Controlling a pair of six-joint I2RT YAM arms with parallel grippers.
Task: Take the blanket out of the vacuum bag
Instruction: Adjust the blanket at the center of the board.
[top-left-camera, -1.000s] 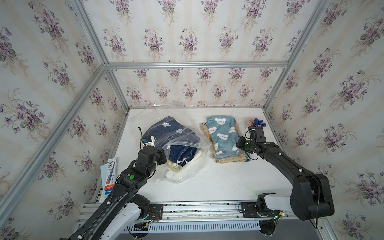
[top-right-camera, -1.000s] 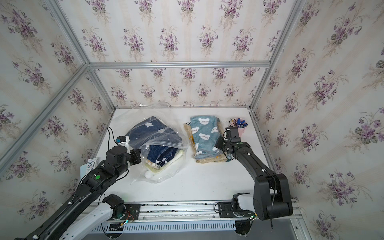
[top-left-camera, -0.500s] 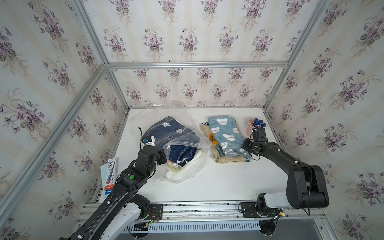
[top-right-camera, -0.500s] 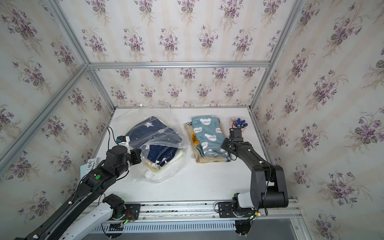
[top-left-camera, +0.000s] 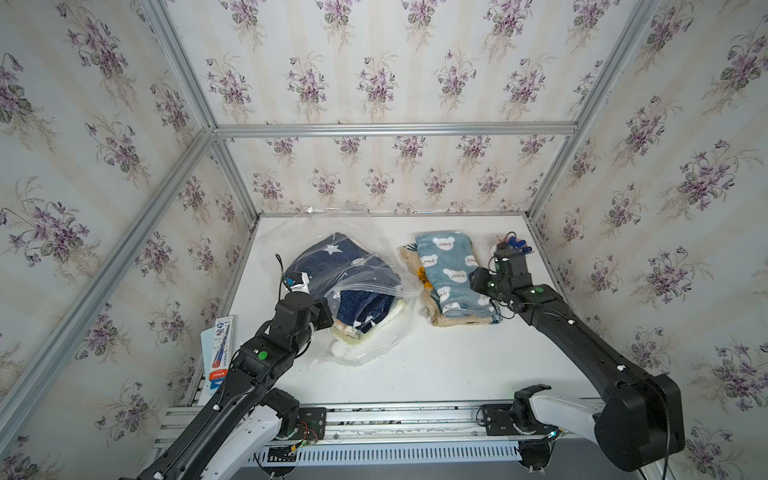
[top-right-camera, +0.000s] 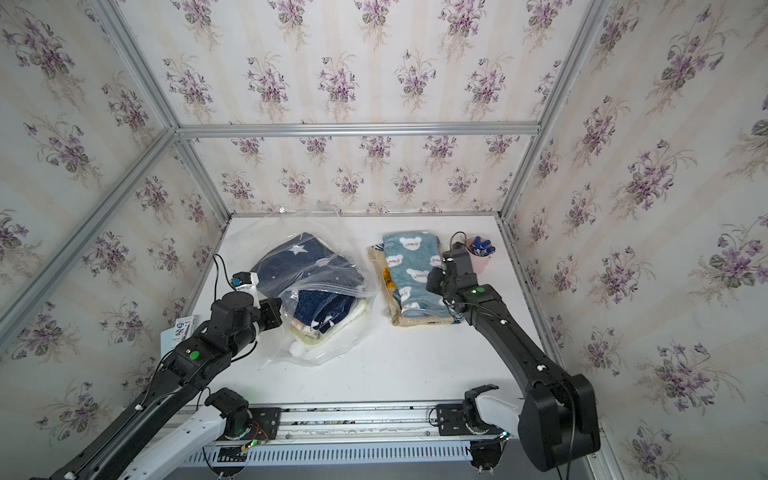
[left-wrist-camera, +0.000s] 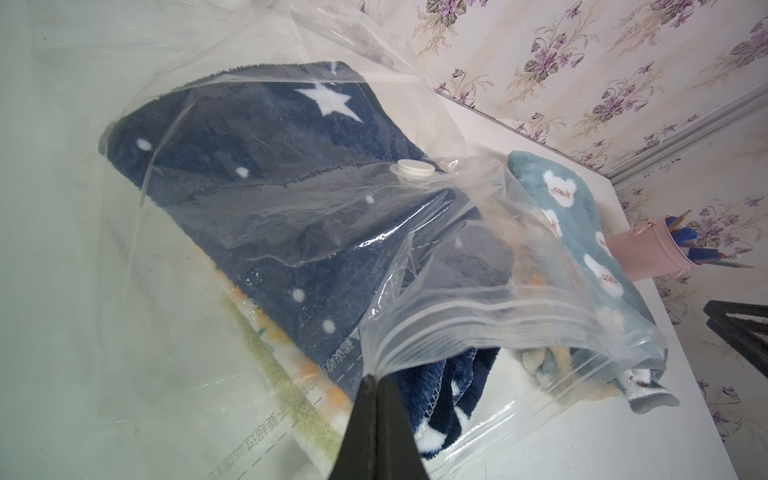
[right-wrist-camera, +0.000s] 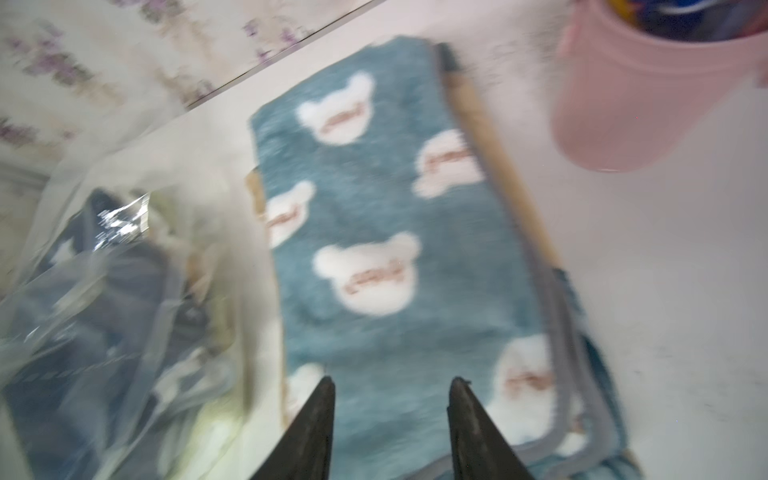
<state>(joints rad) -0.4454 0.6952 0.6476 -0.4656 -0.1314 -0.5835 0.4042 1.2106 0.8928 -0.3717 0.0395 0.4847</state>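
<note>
The vacuum bag (top-left-camera: 376, 272) (top-right-camera: 332, 286) lies crinkled on the left half of the white table, its white valve cap (left-wrist-camera: 413, 169) facing up. Inside it a navy star blanket (top-left-camera: 328, 257) (left-wrist-camera: 270, 166) rests on paler folded ones. My left gripper (left-wrist-camera: 376, 380) is shut on the bag's zip edge at its open mouth. A teal bear blanket (top-left-camera: 449, 266) (top-right-camera: 415, 266) (right-wrist-camera: 374, 249) lies outside the bag on a beige one. My right gripper (right-wrist-camera: 392, 380) (top-left-camera: 478, 282) hovers open over its near end, nothing between the fingers.
A pink cup (top-right-camera: 478, 255) (right-wrist-camera: 648, 91) of pens stands close behind the right gripper near the right wall. A flat printed packet (top-left-camera: 218, 349) lies off the table's left edge. Flowered walls close in three sides; a metal rail (top-left-camera: 415, 415) runs along the front.
The right gripper has opened and let go of the teal bear blanket, which now lies flat. The left gripper still pinches the bag edge and has not moved.
</note>
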